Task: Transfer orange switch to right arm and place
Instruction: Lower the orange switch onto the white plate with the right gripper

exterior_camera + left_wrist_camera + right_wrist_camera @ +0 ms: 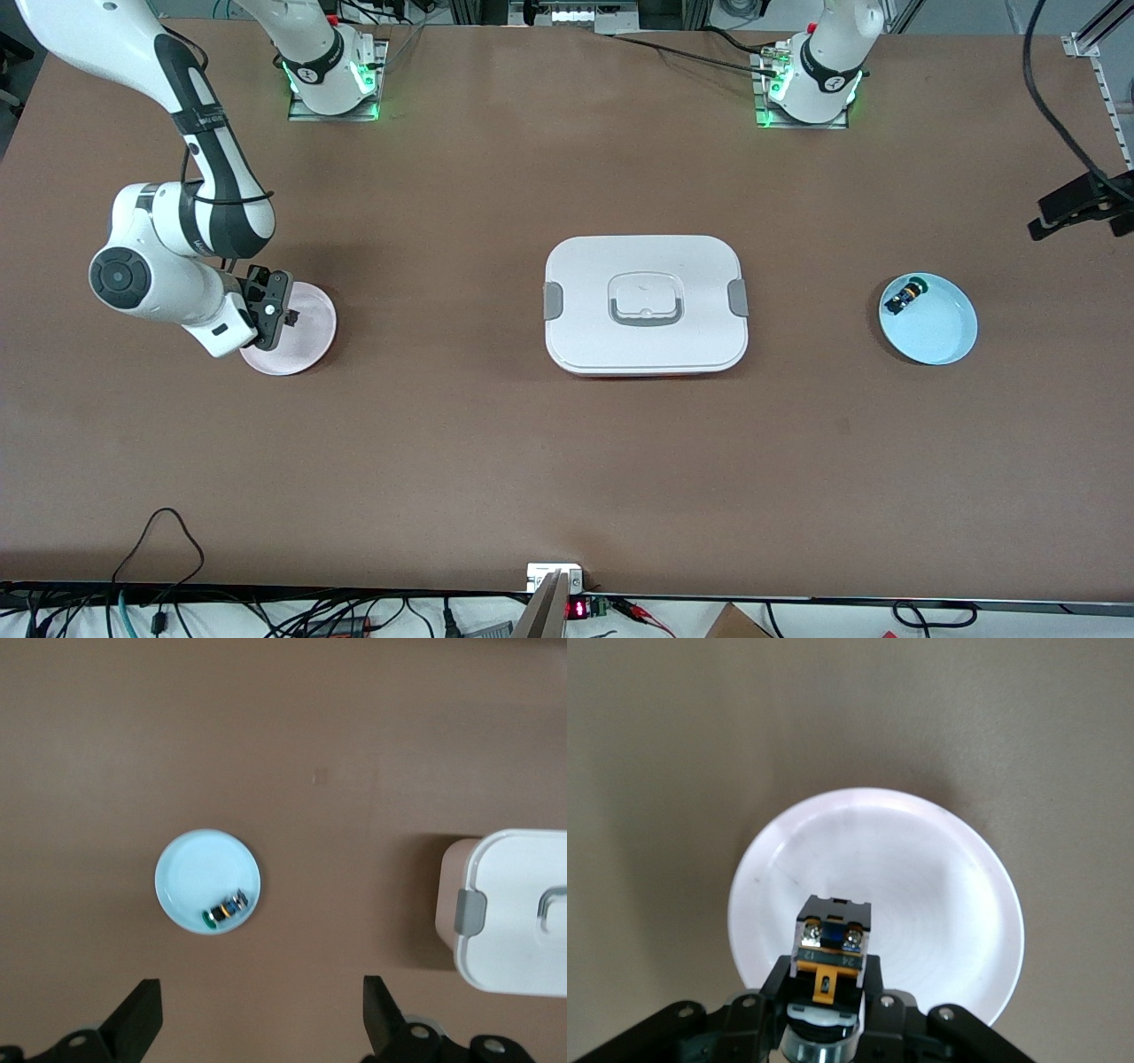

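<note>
My right gripper (271,310) is shut on the orange switch (833,930), a small black block with orange sides and two screw terminals. It holds the switch just above the pale pink plate (310,335), which looks white in the right wrist view (930,877). The switch is mostly hidden by the gripper in the front view. My left gripper (261,992) is open and empty. It hangs high over the table between the light blue plate and the white box, and it shows at the right edge of the front view.
A light blue plate (939,328) toward the left arm's end of the table holds a small green-capped part (905,295). Both show in the left wrist view, plate (195,873) and part (225,908). A white lidded box (646,304) stands mid-table (514,912).
</note>
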{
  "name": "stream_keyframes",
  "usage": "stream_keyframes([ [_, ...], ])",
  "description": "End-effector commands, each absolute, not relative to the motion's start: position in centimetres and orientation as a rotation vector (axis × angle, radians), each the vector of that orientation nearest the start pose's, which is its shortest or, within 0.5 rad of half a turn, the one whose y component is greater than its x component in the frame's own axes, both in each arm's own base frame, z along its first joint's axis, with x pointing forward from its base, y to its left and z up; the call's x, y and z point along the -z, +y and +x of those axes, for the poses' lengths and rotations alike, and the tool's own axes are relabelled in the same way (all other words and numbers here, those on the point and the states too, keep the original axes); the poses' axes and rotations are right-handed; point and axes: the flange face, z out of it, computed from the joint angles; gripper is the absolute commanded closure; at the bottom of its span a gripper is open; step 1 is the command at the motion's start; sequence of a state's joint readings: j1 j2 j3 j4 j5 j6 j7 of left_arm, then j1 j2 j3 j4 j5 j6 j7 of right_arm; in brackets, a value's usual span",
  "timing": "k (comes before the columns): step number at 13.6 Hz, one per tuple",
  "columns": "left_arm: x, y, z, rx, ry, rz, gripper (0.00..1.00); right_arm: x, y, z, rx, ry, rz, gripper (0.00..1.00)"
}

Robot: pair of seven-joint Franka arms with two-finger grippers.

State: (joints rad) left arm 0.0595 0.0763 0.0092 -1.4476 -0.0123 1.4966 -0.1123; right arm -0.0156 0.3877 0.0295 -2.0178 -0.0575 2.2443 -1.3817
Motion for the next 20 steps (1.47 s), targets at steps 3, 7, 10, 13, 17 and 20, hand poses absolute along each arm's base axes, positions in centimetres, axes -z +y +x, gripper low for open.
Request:
stream_keyframes([
  [3, -61.1, 2.5, 57.3, -0.147, -0.564, -3.063, 0.0, -23.1, 0.5, 56.2, -0.111, -2.213, -2.193, 0.88],
  [7, -60.3, 2.6, 57.8, -0.161, -0.561, -3.06, 0.0, -21.1, 0.6, 56.0, -0.063, -2.286, -2.165, 0.88],
  [10, -60.2, 2.1, 57.8, -0.165, -0.539, -3.061, 0.0, -19.9, 0.5, 55.1, -0.053, -2.292, -2.161, 0.87],
  [13, -60.6, 2.3, 58.1, -0.128, -0.452, -3.089, 0.0, -19.0, -0.4, 54.8, -0.064, -2.248, -2.189, 0.51],
  [17, -61.1, 3.3, 58.1, -0.126, -0.495, -3.156, 0.0, -20.9, -1.0, 55.3, -0.045, -2.21, -2.232, 0.0],
  [20, -60.4, 3.6, 58.2, -0.153, -0.506, -3.155, 0.0, -25.3, -0.8, 56.9, 0.025, -2.001, -2.431, 0.0],
])
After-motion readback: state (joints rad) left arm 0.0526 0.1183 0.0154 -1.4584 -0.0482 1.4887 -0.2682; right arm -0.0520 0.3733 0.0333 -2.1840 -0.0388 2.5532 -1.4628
